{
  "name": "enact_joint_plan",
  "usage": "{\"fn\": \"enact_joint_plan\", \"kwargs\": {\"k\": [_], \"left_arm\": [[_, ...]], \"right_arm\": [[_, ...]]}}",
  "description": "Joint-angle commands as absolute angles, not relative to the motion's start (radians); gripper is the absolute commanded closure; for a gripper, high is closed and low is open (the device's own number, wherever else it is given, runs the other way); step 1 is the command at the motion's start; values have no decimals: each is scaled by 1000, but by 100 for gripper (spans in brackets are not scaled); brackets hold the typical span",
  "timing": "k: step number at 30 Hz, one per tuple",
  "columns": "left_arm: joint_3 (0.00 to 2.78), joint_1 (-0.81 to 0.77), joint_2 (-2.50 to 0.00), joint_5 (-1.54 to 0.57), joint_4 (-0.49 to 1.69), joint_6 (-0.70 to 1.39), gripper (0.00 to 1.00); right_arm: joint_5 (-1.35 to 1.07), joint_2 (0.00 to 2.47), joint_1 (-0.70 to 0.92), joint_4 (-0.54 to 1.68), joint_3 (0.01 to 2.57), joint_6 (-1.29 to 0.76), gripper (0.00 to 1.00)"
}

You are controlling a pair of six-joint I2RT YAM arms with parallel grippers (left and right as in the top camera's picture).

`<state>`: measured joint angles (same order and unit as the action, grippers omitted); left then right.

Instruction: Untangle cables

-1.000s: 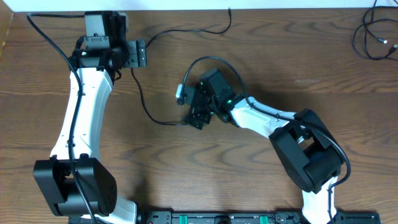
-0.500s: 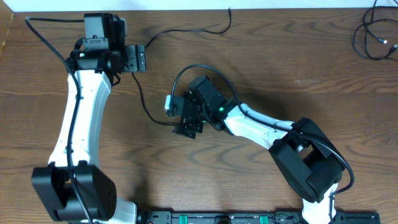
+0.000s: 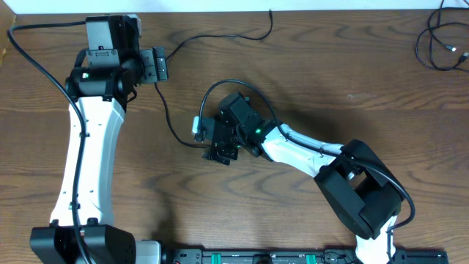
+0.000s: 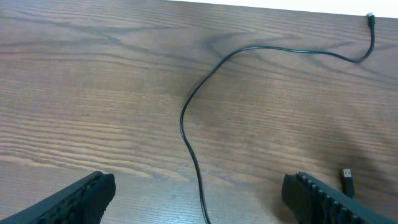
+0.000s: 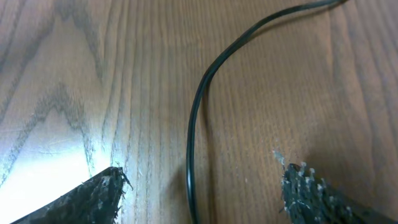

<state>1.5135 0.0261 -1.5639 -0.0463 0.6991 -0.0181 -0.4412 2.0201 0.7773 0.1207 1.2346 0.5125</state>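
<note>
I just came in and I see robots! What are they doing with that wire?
Two robot arms are working at a wooden table. A long black cable lies loose across it. The left arm and right arm each hover over part of it, jaws open, gripping nothing. More cables sit bunched in a far corner.

The table [image 5: 74, 93] is grained wood with a soft sheen, the cable [image 5: 194, 118] smooth black plastic, the pads [image 5: 311, 193] of my right claw [image 5: 202, 186] rough, ribbed and matt.
</note>
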Motion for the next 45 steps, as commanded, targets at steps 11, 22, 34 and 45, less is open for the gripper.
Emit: {"fn": "enact_joint_plan", "kwargs": {"k": [11, 22, 34, 45], "left_arm": [[1517, 30, -1563, -41, 699, -2, 8], [1517, 30, -1563, -41, 699, -2, 8], [1517, 30, -1563, -41, 699, -2, 8], [1517, 30, -1563, -41, 699, -2, 8]], "right_arm": [[-443, 2048, 795, 186, 1228, 608, 36], [-167, 2048, 785, 203, 1228, 607, 99], [54, 2048, 644, 319, 1228, 494, 99], [54, 2048, 386, 544, 1228, 197, 99]]}}
